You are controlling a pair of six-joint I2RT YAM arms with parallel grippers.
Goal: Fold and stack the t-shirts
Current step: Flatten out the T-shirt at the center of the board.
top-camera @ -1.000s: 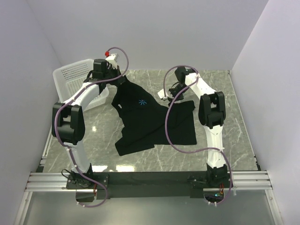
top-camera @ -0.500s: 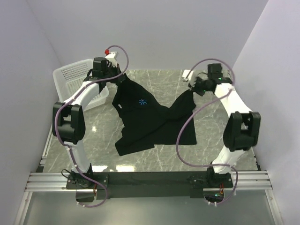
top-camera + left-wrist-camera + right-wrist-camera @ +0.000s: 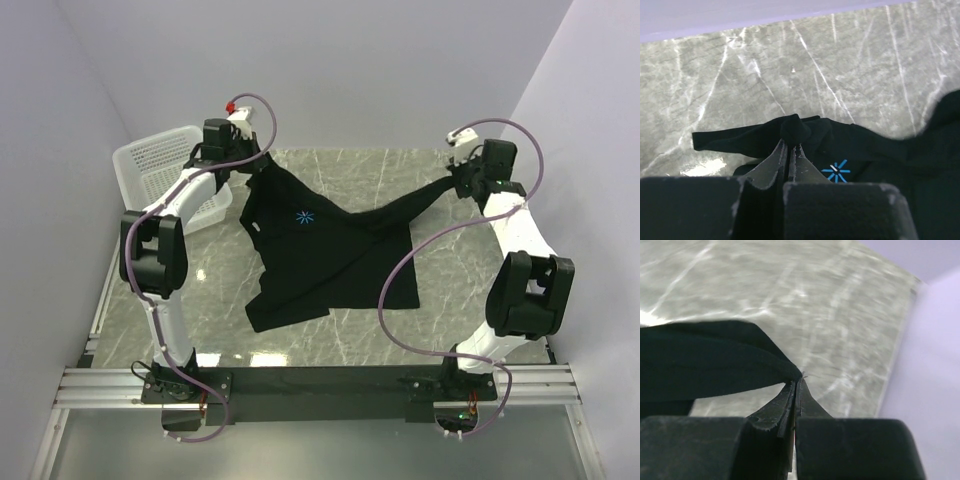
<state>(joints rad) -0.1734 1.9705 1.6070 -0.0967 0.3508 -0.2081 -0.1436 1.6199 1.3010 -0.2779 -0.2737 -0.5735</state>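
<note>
A black t-shirt (image 3: 320, 255) with a small blue star logo (image 3: 304, 216) lies crumpled on the marble table, both top corners lifted. My left gripper (image 3: 256, 166) is shut on a bunched corner at the far left; the wrist view shows the fabric (image 3: 795, 131) pinched at the fingertips beside the logo (image 3: 836, 171). My right gripper (image 3: 456, 185) is shut on the other corner at the far right, pulling a taut strip of cloth (image 3: 710, 360) away from the shirt's body. The lower hem rests flat on the table.
A white plastic basket (image 3: 165, 170) stands at the far left, just behind my left arm. The grey marble table (image 3: 330, 345) is bounded by lilac walls at the back and both sides. A black rail runs along the near edge.
My right gripper has swung from the table's middle out to the far right with its shirt corner, stretching the cloth taut. My left gripper has held its corner almost still.
</note>
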